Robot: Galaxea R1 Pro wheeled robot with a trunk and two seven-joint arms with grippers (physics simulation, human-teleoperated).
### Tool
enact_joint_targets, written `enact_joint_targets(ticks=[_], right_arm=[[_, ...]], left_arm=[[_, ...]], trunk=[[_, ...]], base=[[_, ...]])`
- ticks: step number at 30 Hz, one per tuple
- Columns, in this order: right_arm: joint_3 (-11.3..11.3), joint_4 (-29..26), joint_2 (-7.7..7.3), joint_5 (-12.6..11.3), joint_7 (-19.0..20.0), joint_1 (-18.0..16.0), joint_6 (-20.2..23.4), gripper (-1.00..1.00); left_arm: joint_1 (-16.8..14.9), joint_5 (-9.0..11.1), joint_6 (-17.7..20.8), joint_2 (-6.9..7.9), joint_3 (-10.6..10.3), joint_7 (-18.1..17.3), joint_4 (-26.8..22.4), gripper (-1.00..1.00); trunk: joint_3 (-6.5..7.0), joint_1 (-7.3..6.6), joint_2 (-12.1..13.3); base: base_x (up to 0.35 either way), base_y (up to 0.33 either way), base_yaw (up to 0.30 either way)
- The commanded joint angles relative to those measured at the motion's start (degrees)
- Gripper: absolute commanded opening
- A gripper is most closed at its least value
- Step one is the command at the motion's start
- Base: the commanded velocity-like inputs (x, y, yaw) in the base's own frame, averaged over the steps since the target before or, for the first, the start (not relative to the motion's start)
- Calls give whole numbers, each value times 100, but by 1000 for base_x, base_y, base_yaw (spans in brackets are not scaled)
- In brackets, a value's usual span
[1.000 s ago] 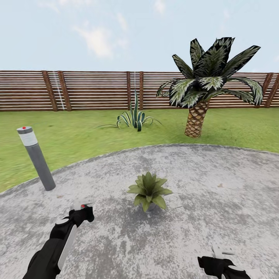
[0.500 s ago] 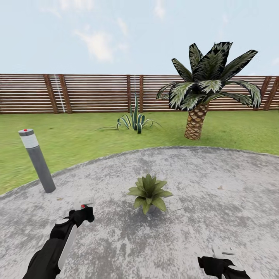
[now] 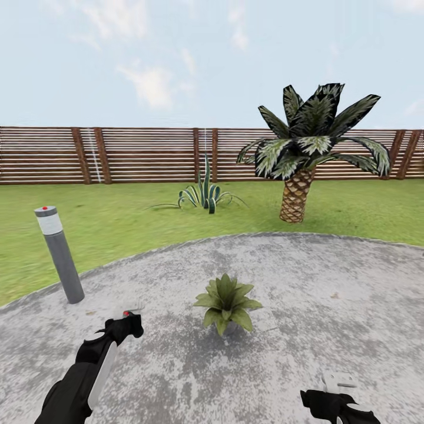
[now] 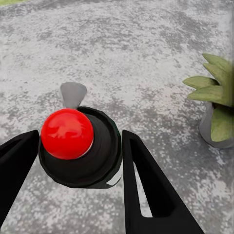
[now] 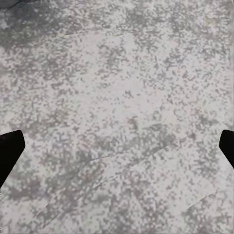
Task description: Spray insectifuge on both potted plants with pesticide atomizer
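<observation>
On the round stone patio (image 3: 330,277) of the garden, the robot's left gripper (image 3: 126,321) holds the pesticide atomizer (image 4: 80,146), its two black fingers (image 4: 144,185) pressed against either side of the dark bottle, whose red-capped top and grey nozzle show in the left wrist view. One potted plant (image 3: 227,300), a low rosette of pointed leaves in a small grey pot, stands on the paving at about two o'clock from that gripper in the head view, near but apart from it. In the left wrist view the nozzle tab points ahead over bare stone while the plant sits off to one side, so the bottle does not appear aimed at the leaves; the spray likely calls for a swing of the left arm toward the plant. The left arm is plainly the nearer of the two and the one carrying the tool. The right gripper (image 3: 338,383) hangs low at five o'clock from the plant, fingers spread wide over bare paving and holding nothing. A grey bollard lamp (image 3: 59,253) stands at the patio's edge at ten o'clock from the plant; a striped agave (image 3: 205,191), a palm (image 3: 306,147) and a slatted fence (image 3: 147,154) lie beyond on the lawn.
</observation>
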Motion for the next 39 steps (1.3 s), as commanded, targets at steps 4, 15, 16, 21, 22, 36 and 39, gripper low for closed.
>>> enact_joint_targets(ticks=[4,15,16,21,22,36,39], right_arm=[[3,-12,-1,31,5,-3,34,100],[3,-15,-1,30,5,-3,35,100],[3,-15,-1,31,5,-3,35,100],[3,-15,-1,31,5,-3,35,100],[3,-15,-1,31,5,-3,35,100],[6,-15,-1,32,5,-3,35,100],[8,-15,-1,32,5,-3,35,100]], left_arm=[[-2,48,31,0,2,10,-7,-100],[-2,48,31,0,2,10,-7,-100],[-2,48,31,0,2,10,-7,-100],[-2,48,31,0,2,10,-7,-100],[-2,48,31,0,2,10,-7,-100],[-2,48,31,0,2,10,-7,-100],[-2,48,31,0,2,10,-7,-100]], trunk=[[-5,-1,-2],[238,-29,13],[260,-32,14],[371,-45,21],[393,-48,22],[699,-103,79],[753,-169,200]], base=[[0,0,0],[0,0,0],[0,0,0],[0,0,0],[0,0,0],[0,0,0],[0,0,0]])
